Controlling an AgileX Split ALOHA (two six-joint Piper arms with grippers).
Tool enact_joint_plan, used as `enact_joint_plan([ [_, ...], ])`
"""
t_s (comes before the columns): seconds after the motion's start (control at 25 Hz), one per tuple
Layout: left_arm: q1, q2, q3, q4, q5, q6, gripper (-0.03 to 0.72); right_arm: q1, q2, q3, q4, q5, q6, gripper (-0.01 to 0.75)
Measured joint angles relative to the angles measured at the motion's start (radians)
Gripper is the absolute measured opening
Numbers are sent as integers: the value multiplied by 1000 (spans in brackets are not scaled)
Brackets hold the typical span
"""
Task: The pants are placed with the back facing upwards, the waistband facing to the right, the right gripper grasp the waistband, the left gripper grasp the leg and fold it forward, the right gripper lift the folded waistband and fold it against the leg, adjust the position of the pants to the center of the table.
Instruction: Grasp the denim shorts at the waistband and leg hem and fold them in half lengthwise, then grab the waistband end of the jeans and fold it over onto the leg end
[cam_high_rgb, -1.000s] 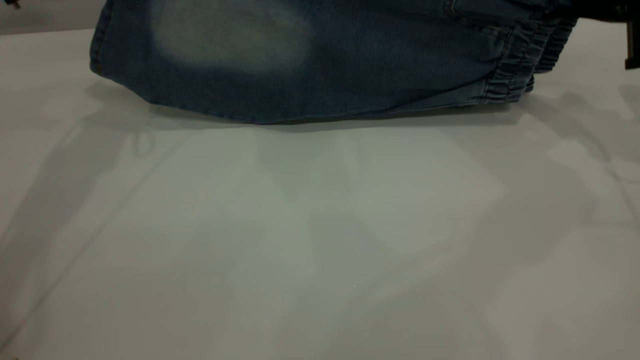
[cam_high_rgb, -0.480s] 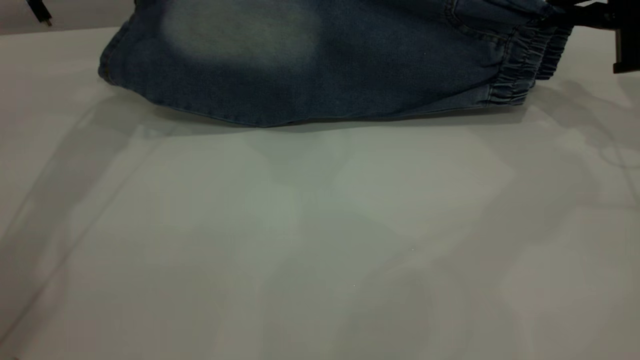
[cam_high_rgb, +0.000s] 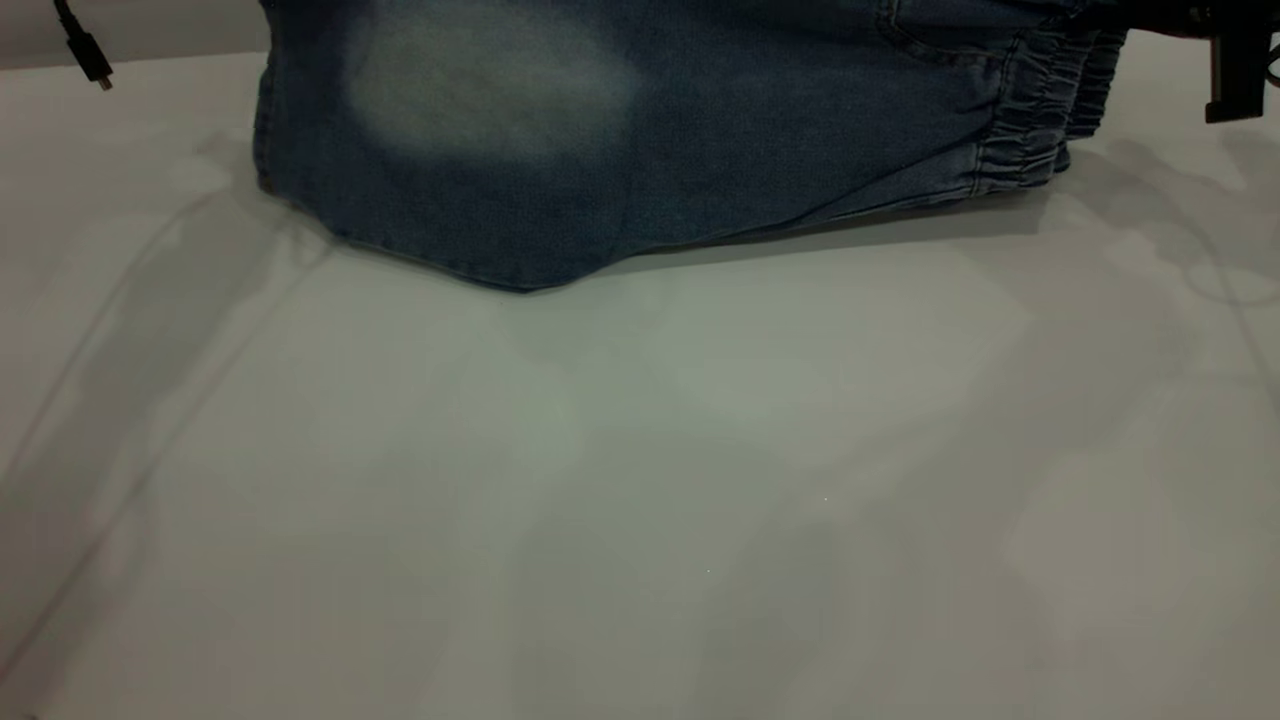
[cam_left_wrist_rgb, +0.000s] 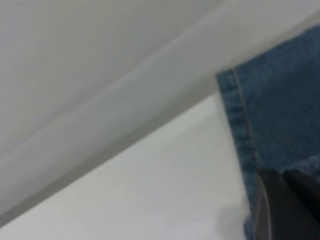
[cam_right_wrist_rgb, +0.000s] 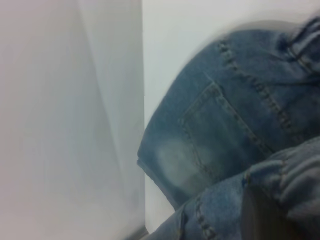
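The pants (cam_high_rgb: 640, 130) hang across the far side of the table (cam_high_rgb: 640, 480), blue denim with a pale faded patch. Their lower edge sags to a point that touches the tabletop. The gathered waistband (cam_high_rgb: 1040, 110) is at the right end. My right gripper (cam_right_wrist_rgb: 280, 210) is shut on the waistband (cam_right_wrist_rgb: 295, 170), whose ruffled denim lies over the dark finger; a back pocket (cam_right_wrist_rgb: 220, 130) shows beyond. My left gripper (cam_left_wrist_rgb: 287, 210) is shut on the leg near its stitched hem (cam_left_wrist_rgb: 240, 125), at the pants' left end, above the top edge of the exterior view.
A black cable end (cam_high_rgb: 95, 65) dangles at the far left above the table. Black hardware of the right arm (cam_high_rgb: 1230, 70) sticks down at the far right. Arm shadows lie on the white surface in front of the pants.
The pants' left end has moved right and down. The lower edge, which lay in a shallow curve, now sags to a point. The cable end has swung into view at the left.
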Motion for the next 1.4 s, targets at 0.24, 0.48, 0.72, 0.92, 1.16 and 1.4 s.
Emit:
enact_joint_plan([
  [0.24,1,3,0,0,-38,34,69,21,0,-7,2,-42,-15,85],
  [0.48,3,2,0,-2,-66,54,87,58,0,-29,3,-98,-44,132],
  [0.72,2,2,0,-2,-43,52,165,59,1,-97,2,-88,-132,262],
  [0.92,2,2,0,-6,19,52,277,59,11,-121,2,-68,-206,388],
  [1.16,-2,1,0,-6,149,52,305,59,11,-121,-7,62,-237,426],
  [1.4,-45,0,0,-6,231,51,307,59,11,-116,-126,207,-229,428],
])
